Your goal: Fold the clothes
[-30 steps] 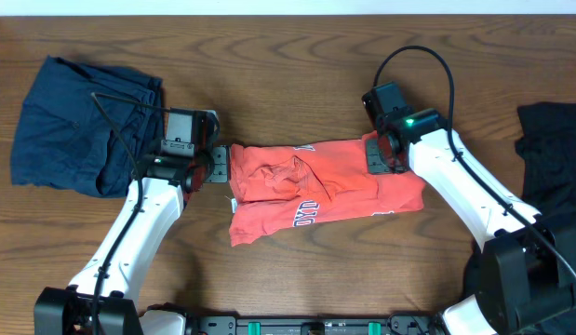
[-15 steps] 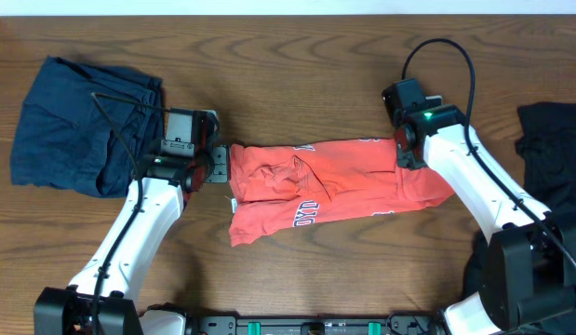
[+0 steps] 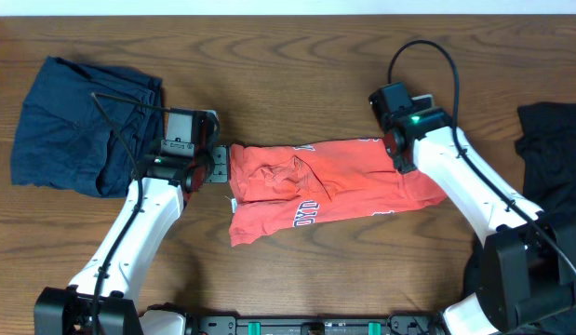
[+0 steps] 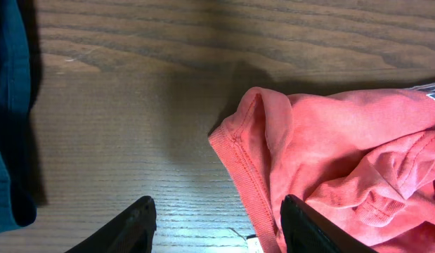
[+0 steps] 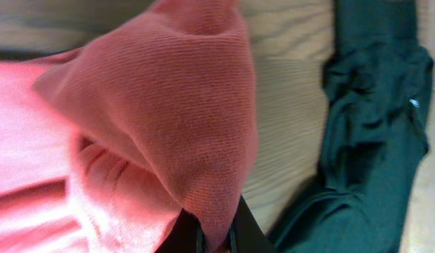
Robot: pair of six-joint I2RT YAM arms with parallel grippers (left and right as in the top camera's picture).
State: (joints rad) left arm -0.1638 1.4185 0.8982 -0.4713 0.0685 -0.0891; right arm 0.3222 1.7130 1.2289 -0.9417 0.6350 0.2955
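On table (image 3: 288, 56), right end effector (image 5: 213, 235) pinches coral T-shirt (image 3: 315, 186); left end effector (image 4: 218, 214) spread, low beside it.

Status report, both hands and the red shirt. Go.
Left hand open at red T-shirt's left hem. Right hand shut on its right end. Navy garment and black garment lie apart, nothing blocking.

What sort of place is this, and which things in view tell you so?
Probably a robotics lab workbench, not a home: a left arm and right arm stand at a wooden table, with a red T-shirt, navy garment and black garment laid out.
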